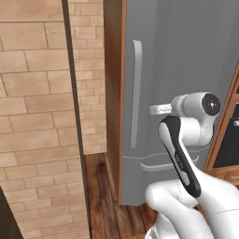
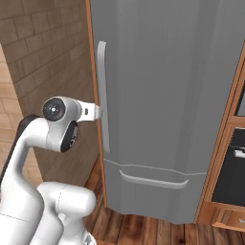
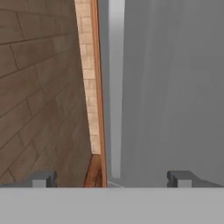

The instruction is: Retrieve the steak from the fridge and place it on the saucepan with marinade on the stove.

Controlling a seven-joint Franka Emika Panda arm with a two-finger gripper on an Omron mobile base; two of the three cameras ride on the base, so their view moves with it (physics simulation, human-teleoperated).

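Grey steel fridge (image 2: 172,95) stands shut; its handle (image 3: 115,87) looks rigid, so take it mid-length. Your gripper (image 3: 111,179) is spread wide, holding nothing.

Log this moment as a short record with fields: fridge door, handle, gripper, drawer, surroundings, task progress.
fridge door: the fridge is closed
handle: the long pale handle runs vertically near the door's left edge
gripper: the gripper is open, fingers spread wide, handle lined up between them, not touching it
drawer: lower drawer closed, with a curved pull
surroundings: brick wall left of the fridge, wooden floor below
task progress: door not yet opened
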